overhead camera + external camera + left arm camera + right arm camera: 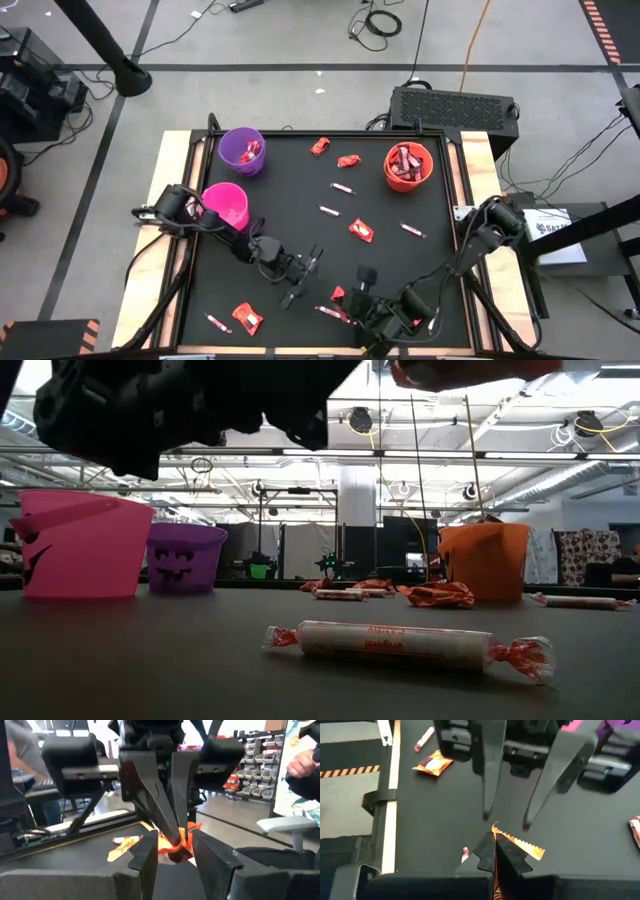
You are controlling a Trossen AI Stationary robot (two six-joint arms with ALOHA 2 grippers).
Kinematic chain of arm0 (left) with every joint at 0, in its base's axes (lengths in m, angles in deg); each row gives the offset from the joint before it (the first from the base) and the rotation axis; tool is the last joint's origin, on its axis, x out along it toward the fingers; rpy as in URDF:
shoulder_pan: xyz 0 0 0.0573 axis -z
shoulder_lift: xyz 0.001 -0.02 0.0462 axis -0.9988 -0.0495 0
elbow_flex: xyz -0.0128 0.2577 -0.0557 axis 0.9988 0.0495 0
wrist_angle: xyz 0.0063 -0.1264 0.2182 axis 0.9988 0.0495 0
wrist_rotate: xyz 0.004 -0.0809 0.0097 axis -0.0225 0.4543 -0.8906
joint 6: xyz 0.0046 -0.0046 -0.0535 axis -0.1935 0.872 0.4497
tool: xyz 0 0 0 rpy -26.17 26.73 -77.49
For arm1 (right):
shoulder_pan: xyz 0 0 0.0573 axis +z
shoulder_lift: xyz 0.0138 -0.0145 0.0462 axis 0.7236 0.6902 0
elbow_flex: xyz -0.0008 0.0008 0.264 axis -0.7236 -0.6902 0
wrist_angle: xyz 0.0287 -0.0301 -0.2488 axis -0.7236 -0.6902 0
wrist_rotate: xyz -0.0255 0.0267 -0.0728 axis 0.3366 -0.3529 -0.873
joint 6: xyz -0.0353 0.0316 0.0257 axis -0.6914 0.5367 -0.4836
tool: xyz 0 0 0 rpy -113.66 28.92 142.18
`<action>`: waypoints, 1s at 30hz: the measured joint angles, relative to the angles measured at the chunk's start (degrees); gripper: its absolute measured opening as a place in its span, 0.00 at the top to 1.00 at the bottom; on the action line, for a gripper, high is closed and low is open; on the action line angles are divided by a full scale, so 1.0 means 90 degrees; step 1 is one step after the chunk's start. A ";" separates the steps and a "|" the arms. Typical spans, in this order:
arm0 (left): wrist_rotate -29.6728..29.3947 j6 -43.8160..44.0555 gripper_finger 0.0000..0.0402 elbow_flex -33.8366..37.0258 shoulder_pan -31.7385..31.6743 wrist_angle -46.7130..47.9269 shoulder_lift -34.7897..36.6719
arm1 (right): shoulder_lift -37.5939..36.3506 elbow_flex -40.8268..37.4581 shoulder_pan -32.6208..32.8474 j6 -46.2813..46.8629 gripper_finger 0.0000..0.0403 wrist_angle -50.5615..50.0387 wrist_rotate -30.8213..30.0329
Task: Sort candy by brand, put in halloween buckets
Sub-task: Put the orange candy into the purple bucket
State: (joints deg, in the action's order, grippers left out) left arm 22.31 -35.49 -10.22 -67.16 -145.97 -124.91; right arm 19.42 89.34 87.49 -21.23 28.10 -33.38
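Three small round buckets stand upright on a black table. The purple bucket sits at about eleven o'clock and holds a few wrappers. The magenta-pink bucket stands just below it, near nine o'clock. The orange bucket stands at one o'clock, filled with dark red bars. Loose candy lies flat across the table: two shiny red packets near twelve, thin pinkish-white sticks around the centre, a red packet just right of centre, and another red packet at seven o'clock beside one stick.
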 joint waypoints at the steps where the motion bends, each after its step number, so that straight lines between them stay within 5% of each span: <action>1: 0.0000 0.0008 0.68 -0.0055 0.0000 0.0035 -0.0047 | 0.0000 0.0001 -0.0030 -0.0011 1.00 -0.0008 0.0003; 19: 0.0002 0.0008 0.69 -0.0146 -0.0012 0.0189 -0.0135 | 0.0000 0.0001 -0.0118 -0.0082 1.00 -0.0055 0.0046; 30: -0.0003 -0.0036 0.98 -0.0146 -0.0012 0.0198 -0.0135 | 0.0000 -0.0001 -0.0111 -0.0218 0.97 -0.0064 0.0068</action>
State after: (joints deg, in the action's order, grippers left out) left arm 22.28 -35.81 -11.53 -67.26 -144.18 -126.13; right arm 19.42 89.32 86.49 -23.19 27.52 -32.77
